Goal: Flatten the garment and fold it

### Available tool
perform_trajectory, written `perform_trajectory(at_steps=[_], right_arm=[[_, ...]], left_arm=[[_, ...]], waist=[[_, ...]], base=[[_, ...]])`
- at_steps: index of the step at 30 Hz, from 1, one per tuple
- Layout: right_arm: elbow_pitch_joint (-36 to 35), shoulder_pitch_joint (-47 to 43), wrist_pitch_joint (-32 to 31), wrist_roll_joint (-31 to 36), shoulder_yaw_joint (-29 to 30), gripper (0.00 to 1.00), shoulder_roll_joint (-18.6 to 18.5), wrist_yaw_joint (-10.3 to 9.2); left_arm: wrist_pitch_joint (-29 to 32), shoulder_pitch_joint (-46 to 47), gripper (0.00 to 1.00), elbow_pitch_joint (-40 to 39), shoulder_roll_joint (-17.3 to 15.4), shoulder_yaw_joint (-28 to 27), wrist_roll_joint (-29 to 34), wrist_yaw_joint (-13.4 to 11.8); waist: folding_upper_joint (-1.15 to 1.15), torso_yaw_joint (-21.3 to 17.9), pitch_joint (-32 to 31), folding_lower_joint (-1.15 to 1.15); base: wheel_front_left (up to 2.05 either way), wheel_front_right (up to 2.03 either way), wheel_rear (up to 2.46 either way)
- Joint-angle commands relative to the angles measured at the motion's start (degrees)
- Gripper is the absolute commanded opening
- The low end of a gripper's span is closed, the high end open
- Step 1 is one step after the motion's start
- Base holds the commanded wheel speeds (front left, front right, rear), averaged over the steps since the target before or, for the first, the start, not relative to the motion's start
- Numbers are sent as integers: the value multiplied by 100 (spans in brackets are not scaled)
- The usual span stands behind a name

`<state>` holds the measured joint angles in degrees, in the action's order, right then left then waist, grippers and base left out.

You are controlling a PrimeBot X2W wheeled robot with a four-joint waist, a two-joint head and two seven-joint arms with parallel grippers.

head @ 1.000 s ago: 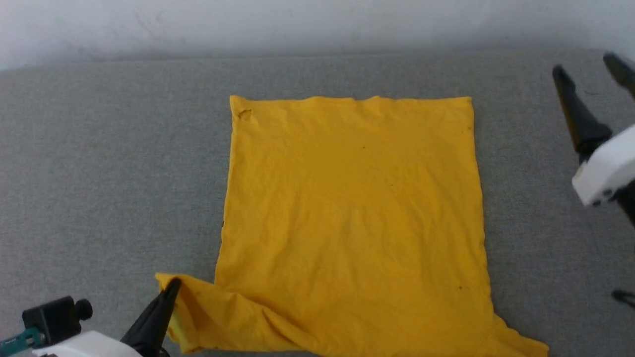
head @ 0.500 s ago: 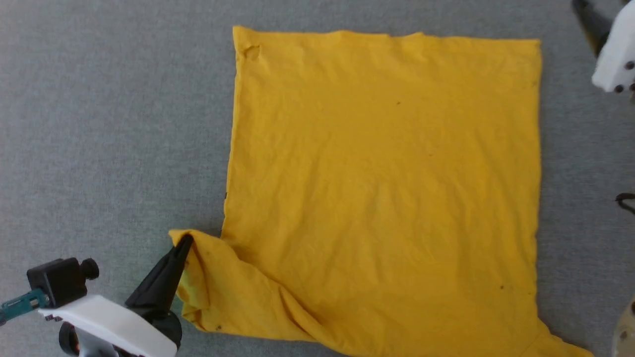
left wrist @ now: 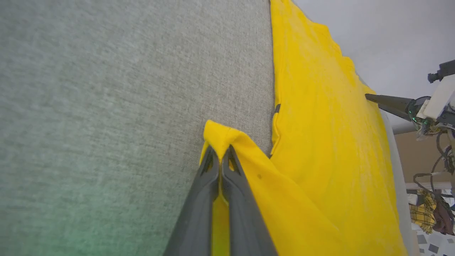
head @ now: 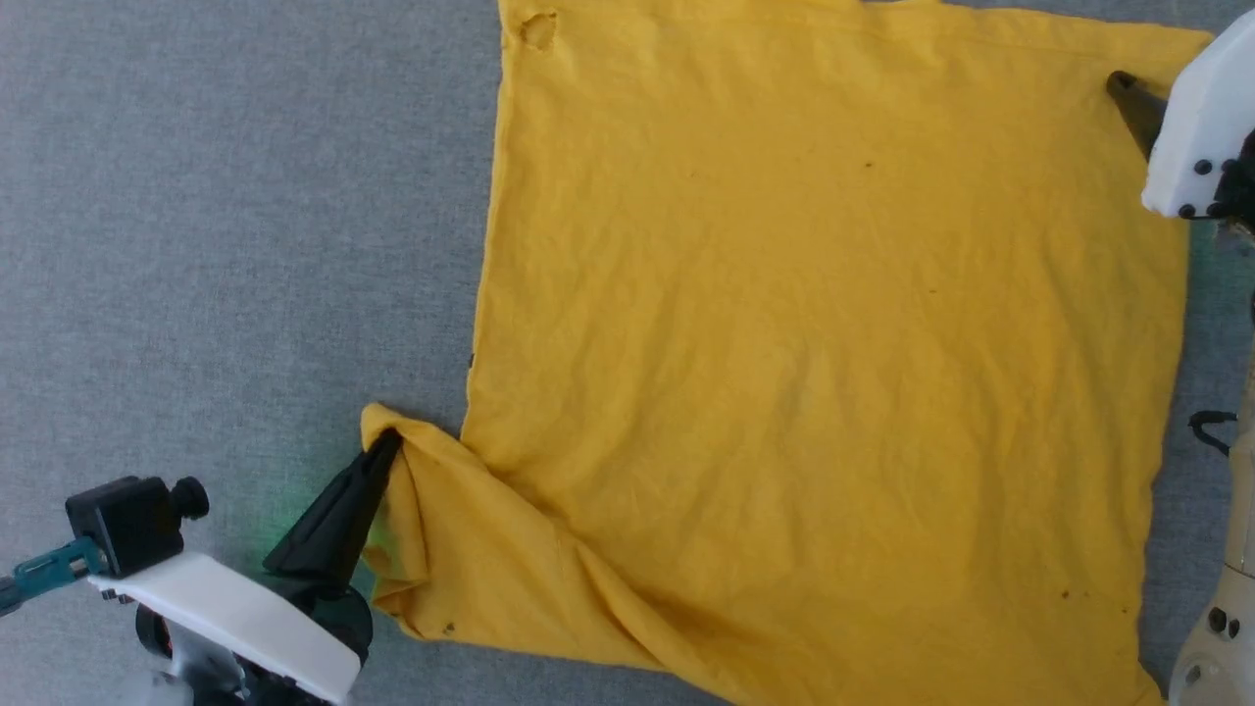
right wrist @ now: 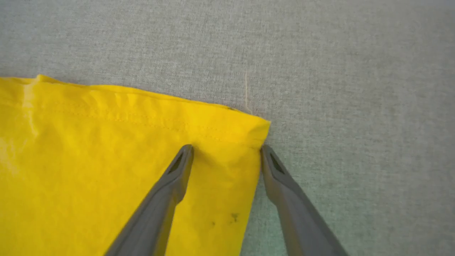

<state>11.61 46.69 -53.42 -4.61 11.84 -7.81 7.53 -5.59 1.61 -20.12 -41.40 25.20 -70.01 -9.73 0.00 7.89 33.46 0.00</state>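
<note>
Head view with both wrist views. The yellow T-shirt (head: 824, 373) lies spread on the grey cloth-covered desk (head: 235, 245), plain side up, with fine wrinkles across its body.

(a) Near-left corner of the T-shirt: the left pincer (head: 389, 441) is clamped on the outer tip of the sleeve (head: 441, 529). Its two dark fingers are pressed together with a strip of yellow cloth between them. The sleeve fabric rises in a small peak at the fingertips and runs back in diagonal folds to the body. A faint green glow tints the desk just beside this pincer.

(b) Left edge of the T-shirt: it runs nearly straight, with a small dark tag (head: 471, 361) protruding just beyond the sleeve.

(c) Body of the T-shirt: a few dark specks (head: 1066, 592) are scattered on the cloth.

(d) Far-left corner of the T-shirt: a small puckered mark (head: 537, 29) sits just inside the hem.

(e) Far-right corner of the T-shirt: the right pincer (right wrist: 226, 147) stands wide and holds nothing. One finger is over the cloth just inside the stitched hem (right wrist: 149, 119). The other is at the side edge, over bare desk. Whether the tips touch the cloth cannot be told.
</note>
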Motion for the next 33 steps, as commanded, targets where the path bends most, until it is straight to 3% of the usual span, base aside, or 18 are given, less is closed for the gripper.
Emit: perform_trajectory(at_steps=[1, 3, 4, 6, 12, 20, 25, 33], right_arm=[[49, -32, -23, 113, 97, 100, 34, -4], [67, -25, -20, 163, 166, 100, 56, -4], [87, -17, -22, 215, 234, 54, 82, -4], [116, -6, -3, 310, 317, 0, 128, -4], [107, -74, 314, 350, 351, 0, 157, -4], [-368, -787, 1086, -278, 428, 0, -27, -4], [-1259, -2010, 1227, -798, 831, 0, -103, -4], [-3004, -4658, 896, -1366, 2160, 0, 428, -4]], left_arm=[[-1, 104, 0, 73, 24, -2, 58, 22], [6, 124, 0, 83, 29, 3, 60, 31], [10, 143, 0, 92, 37, 8, 60, 38], [18, 168, 0, 112, 45, 18, 65, 49], [-29, 174, 0, 210, 72, 30, 112, 35], [-94, -3, 0, 323, 175, 91, 165, -228], [-133, -327, 0, 337, 200, 103, 143, -540], [-65, -709, 0, 168, 176, 246, 153, -824]], waist=[[0, 79, 88, 0], [0, 90, 97, 0], [0, 100, 103, 0], [0, 108, 101, 0], [0, 43, -187, 0], [0, -167, -1182, 0], [0, -319, -1857, 0], [0, -468, -2327, 0]], base=[[0, 0, 0], [0, 0, 0], [0, 0, 0], [0, 0, 0], [0, 0, 0], [0, 0, 0], [0, 0, 0], [0, 0, 0]])
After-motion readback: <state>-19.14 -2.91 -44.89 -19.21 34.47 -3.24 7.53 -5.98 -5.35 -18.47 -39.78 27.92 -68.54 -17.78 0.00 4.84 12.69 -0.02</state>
